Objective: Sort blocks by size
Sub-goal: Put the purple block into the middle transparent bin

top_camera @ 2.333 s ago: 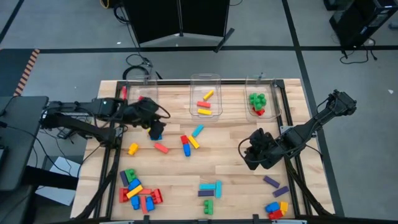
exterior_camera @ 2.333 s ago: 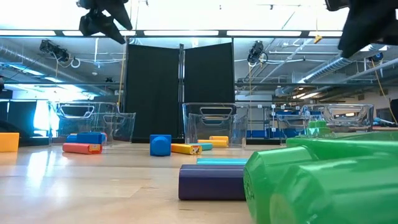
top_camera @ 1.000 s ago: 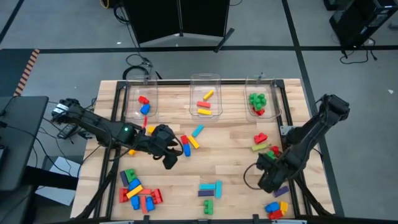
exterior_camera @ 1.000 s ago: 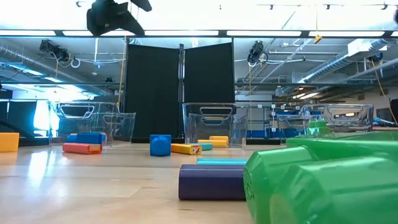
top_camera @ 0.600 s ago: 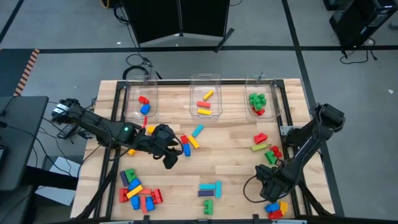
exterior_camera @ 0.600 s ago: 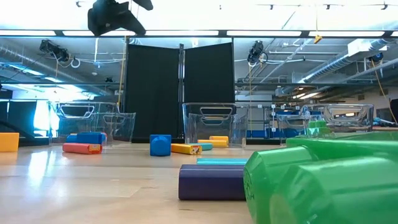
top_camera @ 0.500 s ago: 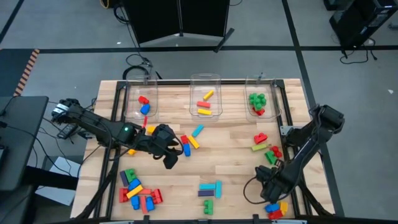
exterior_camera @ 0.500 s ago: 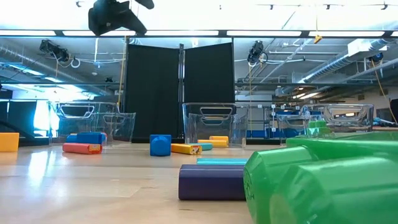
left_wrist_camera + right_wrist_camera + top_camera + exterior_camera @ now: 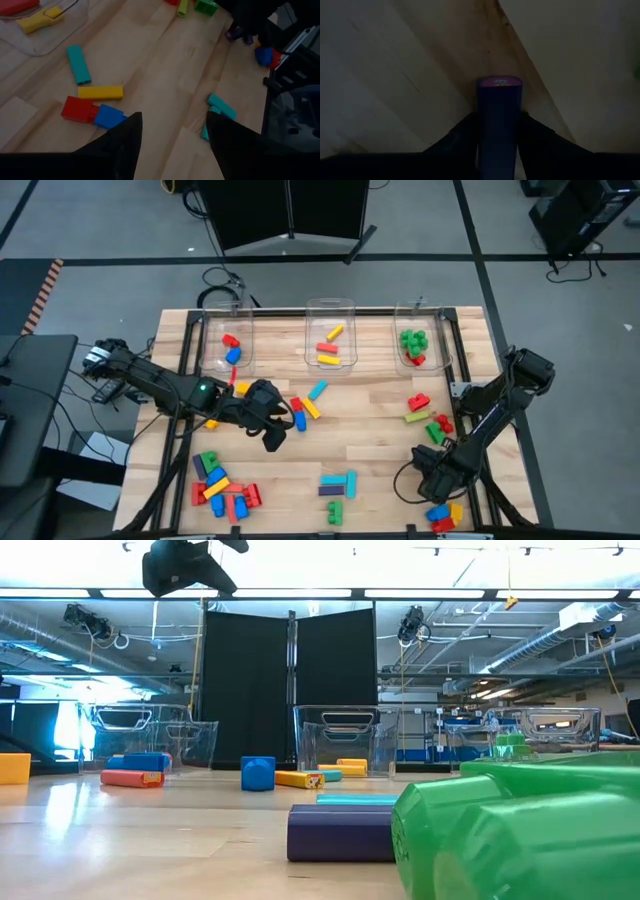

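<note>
Right tool (image 9: pixel 497 132) sits low at the bench's (image 9: pixel 370 440) near right corner, fingers flanking a purple block (image 9: pixel 498 115), apparently gripping it for sorting; left tool (image 9: pixel 170 145) hovers wide, mid-bench

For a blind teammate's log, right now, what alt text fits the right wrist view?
A long purple block stands between the right gripper's two dark fingers, which press against its sides. Pale wooden table fills the rest of the dim picture.

Robotics lab: framed wooden table (image 9: pixel 380 460), exposed ceiling ducts (image 9: pixel 560 635), black partition (image 9: pixel 290 680).
</note>
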You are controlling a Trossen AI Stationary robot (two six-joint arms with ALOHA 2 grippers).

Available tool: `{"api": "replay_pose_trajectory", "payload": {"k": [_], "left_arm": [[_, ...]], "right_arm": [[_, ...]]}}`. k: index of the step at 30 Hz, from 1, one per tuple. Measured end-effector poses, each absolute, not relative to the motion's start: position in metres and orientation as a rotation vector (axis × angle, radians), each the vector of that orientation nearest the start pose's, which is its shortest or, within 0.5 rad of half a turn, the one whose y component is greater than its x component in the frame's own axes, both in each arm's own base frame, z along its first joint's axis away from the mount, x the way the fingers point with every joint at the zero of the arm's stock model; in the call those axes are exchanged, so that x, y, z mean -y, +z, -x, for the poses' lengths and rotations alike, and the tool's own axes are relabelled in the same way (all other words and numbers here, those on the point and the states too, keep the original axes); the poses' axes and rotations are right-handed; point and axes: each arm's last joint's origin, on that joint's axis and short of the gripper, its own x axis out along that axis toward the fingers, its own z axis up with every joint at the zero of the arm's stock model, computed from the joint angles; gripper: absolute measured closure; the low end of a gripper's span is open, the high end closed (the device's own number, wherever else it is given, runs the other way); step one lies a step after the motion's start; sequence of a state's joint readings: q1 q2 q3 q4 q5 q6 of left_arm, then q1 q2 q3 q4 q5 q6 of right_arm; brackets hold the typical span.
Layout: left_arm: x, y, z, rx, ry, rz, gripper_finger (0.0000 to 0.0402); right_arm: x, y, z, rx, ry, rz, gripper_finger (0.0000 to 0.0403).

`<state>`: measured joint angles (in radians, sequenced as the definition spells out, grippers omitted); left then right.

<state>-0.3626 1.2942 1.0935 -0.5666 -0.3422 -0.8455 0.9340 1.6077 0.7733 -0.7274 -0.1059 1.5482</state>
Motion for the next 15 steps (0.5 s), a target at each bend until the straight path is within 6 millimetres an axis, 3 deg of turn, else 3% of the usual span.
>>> {"api": "replay_pose_trajectory", "payload": {"k": [15], "left_arm": [[0.087, 0.303, -0.256, -0.675, 0.174, 0.297, 0.0174]], "right_arm": [[-0.205, 0.151, -0.151, -1.576, -0.464, -0.480, 0.0286]]}}
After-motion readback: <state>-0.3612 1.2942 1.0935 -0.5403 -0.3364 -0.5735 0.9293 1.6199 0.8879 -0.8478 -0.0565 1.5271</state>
